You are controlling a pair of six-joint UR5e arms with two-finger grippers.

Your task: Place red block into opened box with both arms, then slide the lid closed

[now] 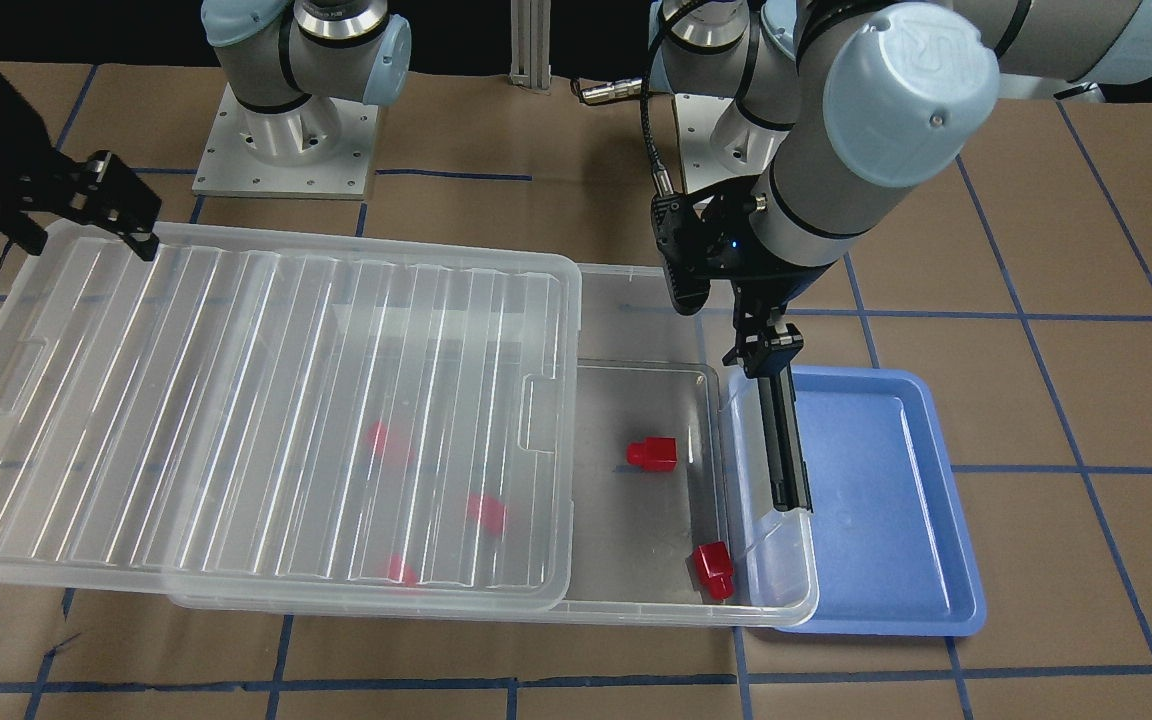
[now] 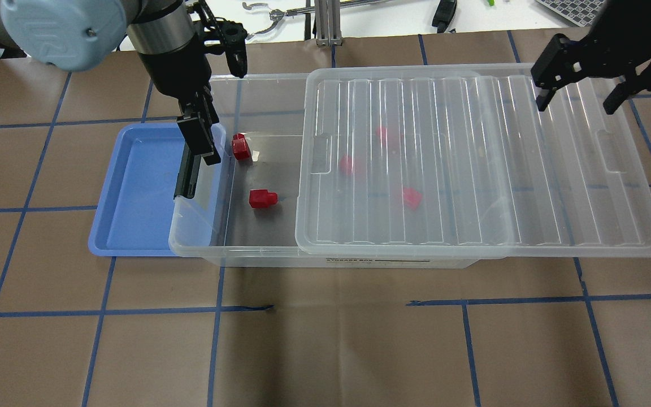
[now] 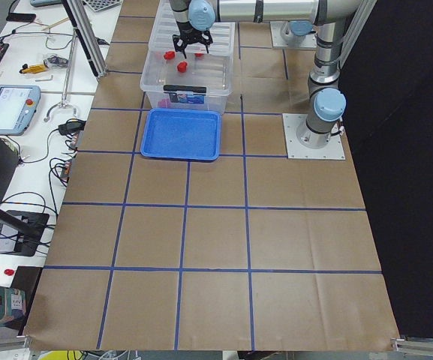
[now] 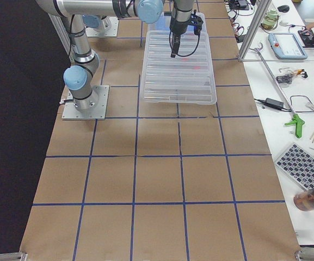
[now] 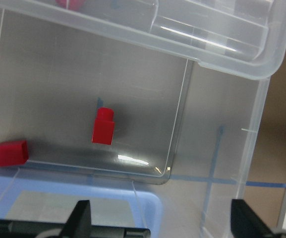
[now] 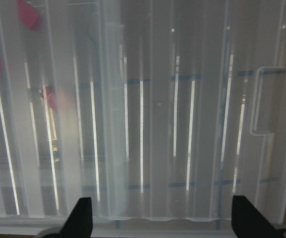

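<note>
Overhead exterior: red block (image 2: 261, 198) in box (image 2: 198, 226), beneath open left pincer (image 2: 221, 104).

Bright, even overhead light, fixed views; right wrist view dim. Glare streaks along lid (image 6: 143, 124) ribs, strongest in right wrist view; red blocks (image 2: 410, 198) under it blur to pink smudges. Soft shadow on bench (image 2: 303, 339), near side. Side views black twd robot.
</note>
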